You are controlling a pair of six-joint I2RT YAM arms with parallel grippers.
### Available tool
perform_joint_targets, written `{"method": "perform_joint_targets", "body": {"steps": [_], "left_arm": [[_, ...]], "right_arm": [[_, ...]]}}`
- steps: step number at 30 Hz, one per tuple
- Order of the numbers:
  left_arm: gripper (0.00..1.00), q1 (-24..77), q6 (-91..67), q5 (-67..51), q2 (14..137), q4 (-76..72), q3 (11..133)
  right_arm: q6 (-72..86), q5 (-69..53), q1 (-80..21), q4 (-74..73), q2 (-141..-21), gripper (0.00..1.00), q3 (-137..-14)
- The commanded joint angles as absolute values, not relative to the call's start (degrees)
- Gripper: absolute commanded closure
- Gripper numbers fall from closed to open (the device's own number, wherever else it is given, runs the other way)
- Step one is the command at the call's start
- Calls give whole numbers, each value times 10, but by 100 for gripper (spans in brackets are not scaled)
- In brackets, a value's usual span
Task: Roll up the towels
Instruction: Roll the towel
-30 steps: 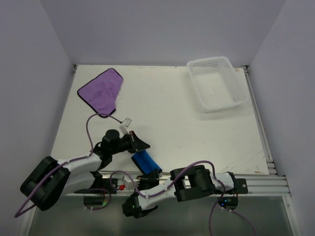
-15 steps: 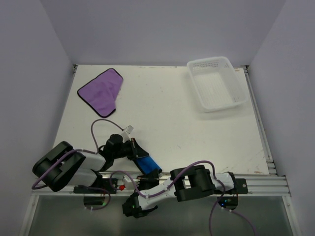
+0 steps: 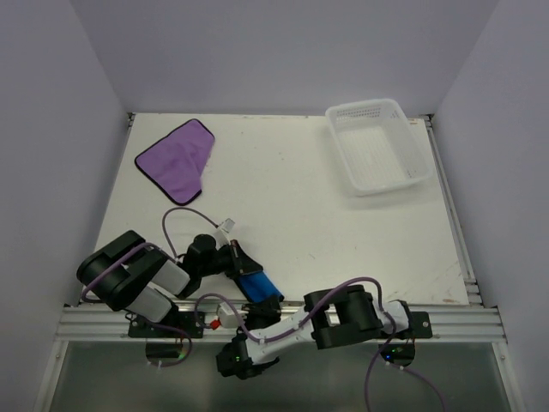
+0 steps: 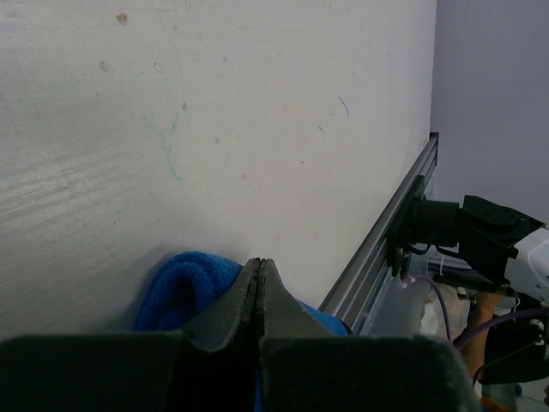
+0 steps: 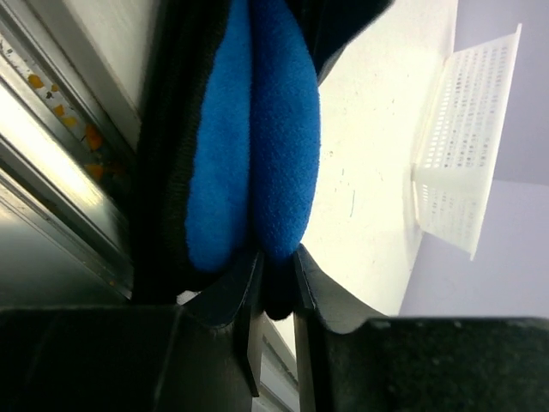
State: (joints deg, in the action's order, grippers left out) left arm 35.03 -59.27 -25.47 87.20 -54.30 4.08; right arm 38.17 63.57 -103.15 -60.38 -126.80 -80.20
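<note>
Left claw (image 4: 259, 266) pressed together against blue towel (image 4: 184, 287); right claw (image 5: 273, 296) pinching same towel's end.

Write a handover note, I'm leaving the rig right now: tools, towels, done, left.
Left tool: shut, tips at the bright blue cloth towel.
Right tool: jaws a narrow gap apart at that towel's end; grip unclear.
Blue towel: rolled up, between both tools.
Purple cloth towel with darker stitched hem: spread out, far left corner, not rolled.
Left to do: free the blue roll, roll the purple towel.
</note>
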Motion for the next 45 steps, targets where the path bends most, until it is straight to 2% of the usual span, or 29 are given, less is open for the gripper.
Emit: {"method": "perform_joint_targets", "body": {"steps": [1, 10, 14, 22, 28, 33, 37, 45], "left_arm": [[100, 352, -563, -192, 864, -480, 32], [100, 351, -557, -171, 856, -449, 35], [100, 352, -553, -164, 843, -436, 37], [100, 352, -548, -154, 825, -413, 40], [100, 352, -542, -147, 811, -401, 41], [100, 352, -538, -148, 803, -395, 43], [100, 352, -534, -144, 792, -381, 40], [100, 352, -528, -136, 759, -354, 41]], "right_arm": [[430, 626, -1034, -596, -1195, 80, -781], [473, 607, -1027, -557, -1079, 68, -714], [462, 574, -1018, -498, -976, 65, -657], [442, 464, -964, -311, -815, 62, -511], [461, 307, -852, -107, -666, 57, -362], [475, 282, -812, -60, -651, 55, -337], [507, 216, -761, 22, -657, 54, -292], [562, 93, -679, 122, -721, 53, -261]]}}
